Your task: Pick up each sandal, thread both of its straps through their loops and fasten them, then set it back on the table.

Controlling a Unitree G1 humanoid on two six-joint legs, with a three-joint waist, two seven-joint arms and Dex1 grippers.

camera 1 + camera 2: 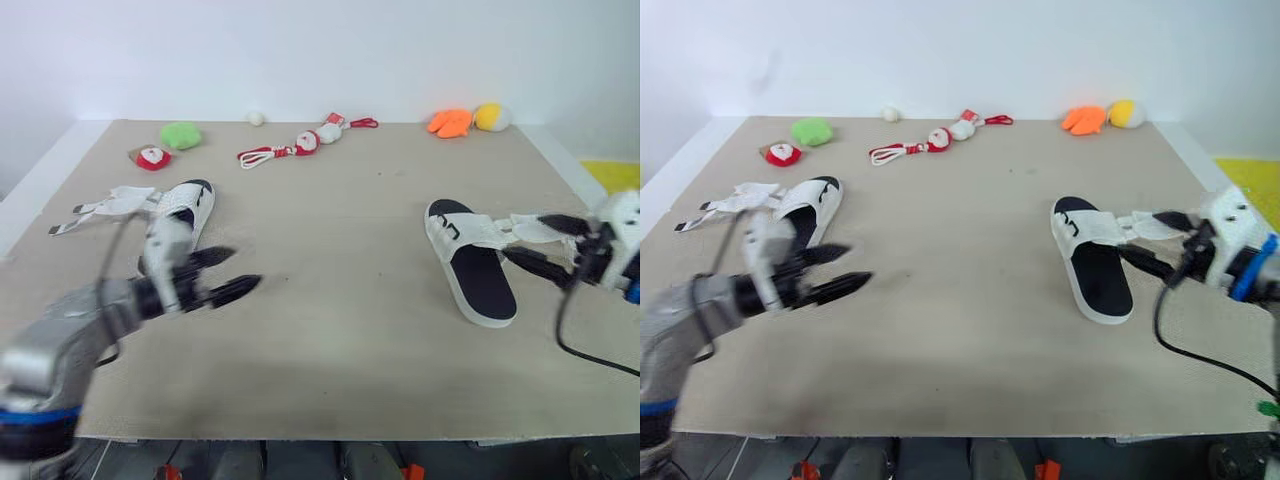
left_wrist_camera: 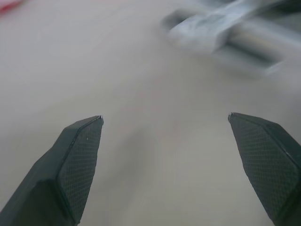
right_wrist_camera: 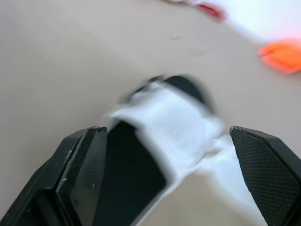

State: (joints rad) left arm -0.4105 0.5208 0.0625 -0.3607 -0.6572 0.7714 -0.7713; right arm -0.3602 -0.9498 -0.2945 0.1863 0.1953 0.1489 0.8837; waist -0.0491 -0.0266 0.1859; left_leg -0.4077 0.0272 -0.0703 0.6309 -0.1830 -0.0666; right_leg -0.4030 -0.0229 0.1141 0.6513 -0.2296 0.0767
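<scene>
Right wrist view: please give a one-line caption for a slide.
Open right gripper facing a white sandal on the table.

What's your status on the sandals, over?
Left hand open, near left sandal. Right hand open, straddling loose straps of right sandal. Both sandals on table, unfastened. Toys far back, no obstruction.

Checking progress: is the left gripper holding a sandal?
No, the left gripper is open over bare table, apart from the sandal.
</scene>
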